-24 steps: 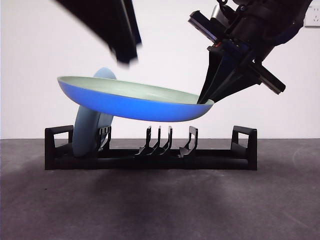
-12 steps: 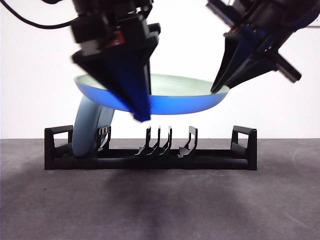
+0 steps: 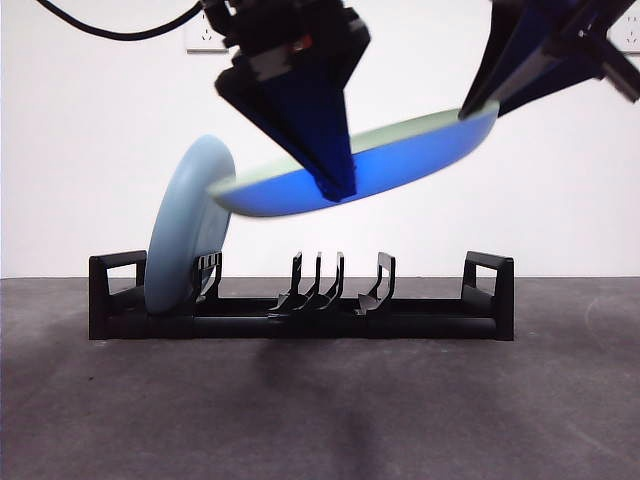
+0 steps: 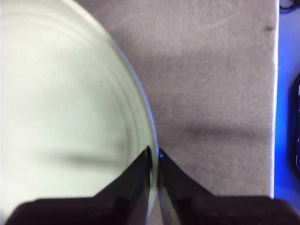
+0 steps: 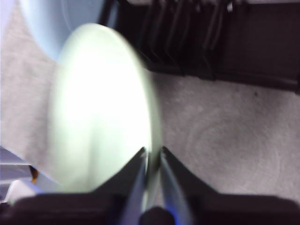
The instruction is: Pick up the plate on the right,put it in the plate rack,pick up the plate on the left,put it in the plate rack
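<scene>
Above the plate rack on the desk, a blue plate hangs tilted, both grippers clamping its rim. Wrist views show the left gripper and right gripper pinching its pale face; the front and right wrist views show a light-blue plate racked upright.

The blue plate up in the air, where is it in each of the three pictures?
Front view: blue plate tilted above the plate rack, gripped at two rim spots.
Left wrist view: its pale inside, left gripper on its rim.
Right wrist view: pale blurred oval, right gripper on its rim.
Shared landmark: the grey tabletop.
</scene>
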Available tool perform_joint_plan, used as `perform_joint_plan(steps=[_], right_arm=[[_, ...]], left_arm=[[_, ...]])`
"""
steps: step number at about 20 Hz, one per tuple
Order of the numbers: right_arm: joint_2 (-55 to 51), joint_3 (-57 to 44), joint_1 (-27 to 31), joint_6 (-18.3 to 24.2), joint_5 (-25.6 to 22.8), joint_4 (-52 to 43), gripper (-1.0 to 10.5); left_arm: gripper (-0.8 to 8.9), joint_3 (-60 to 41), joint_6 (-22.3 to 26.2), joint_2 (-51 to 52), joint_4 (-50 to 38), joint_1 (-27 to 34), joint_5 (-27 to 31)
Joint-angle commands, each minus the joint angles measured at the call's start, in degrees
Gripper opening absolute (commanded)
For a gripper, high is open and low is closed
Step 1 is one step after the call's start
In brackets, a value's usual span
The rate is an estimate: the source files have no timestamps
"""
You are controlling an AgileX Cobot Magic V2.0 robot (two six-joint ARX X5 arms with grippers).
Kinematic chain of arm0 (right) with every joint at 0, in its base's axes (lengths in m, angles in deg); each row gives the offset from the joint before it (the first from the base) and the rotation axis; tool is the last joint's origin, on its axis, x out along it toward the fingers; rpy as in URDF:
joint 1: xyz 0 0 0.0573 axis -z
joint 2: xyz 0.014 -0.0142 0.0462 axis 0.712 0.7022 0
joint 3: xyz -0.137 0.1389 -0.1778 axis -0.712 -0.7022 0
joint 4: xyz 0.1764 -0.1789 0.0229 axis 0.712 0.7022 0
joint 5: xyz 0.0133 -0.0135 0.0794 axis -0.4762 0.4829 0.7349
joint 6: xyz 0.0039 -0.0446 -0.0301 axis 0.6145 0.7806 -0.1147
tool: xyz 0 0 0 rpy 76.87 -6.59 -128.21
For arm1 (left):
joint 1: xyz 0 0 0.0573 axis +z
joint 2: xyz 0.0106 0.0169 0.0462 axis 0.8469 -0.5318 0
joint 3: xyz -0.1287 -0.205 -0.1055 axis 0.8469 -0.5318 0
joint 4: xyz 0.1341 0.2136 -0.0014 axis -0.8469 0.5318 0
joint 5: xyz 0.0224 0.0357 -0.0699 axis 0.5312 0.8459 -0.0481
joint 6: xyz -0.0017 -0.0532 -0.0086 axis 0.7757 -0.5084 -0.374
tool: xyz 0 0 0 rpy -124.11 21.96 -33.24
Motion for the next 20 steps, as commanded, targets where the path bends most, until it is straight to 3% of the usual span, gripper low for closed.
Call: perform_joint_plan(steps=[1,7,9,13,17,20], right_arm=[[-2.62,0.22,0.39,1.25,1.92,-0.87,2.5],[-10.67,0.22,6.23,1.18,1.42,-4.92,2.6],[-14.19,0.22,7.45,0.83,-2.69,-7.13,2.6],[-20.59,0.22,8.44,1.01,-19.26,-8.35,2.5],[-22.91,0.22,8.44,1.29,-25.18,-8.31,2.5],[-23.58,0.22,8.44,1.29,-26.10,-8.33,2.5]], left_arm=[[-0.09,-0.70,-0.61,-0.81,-1.62,0.17,-1.01],[-0.09,-0.70,-2.56,-0.79,-9.68,0.59,-2.99],[-0.09,-0.68,-4.52,-0.79,-15.02,2.29,-6.40],[-0.09,-0.68,-15.61,-0.79,-26.05,10.47,-24.11],[-0.09,-0.68,-24.13,-0.79,-32.81,17.62,-36.52],[-0.09,-0.68,-32.02,-0.81,-39.56,22.67,-43.80]])
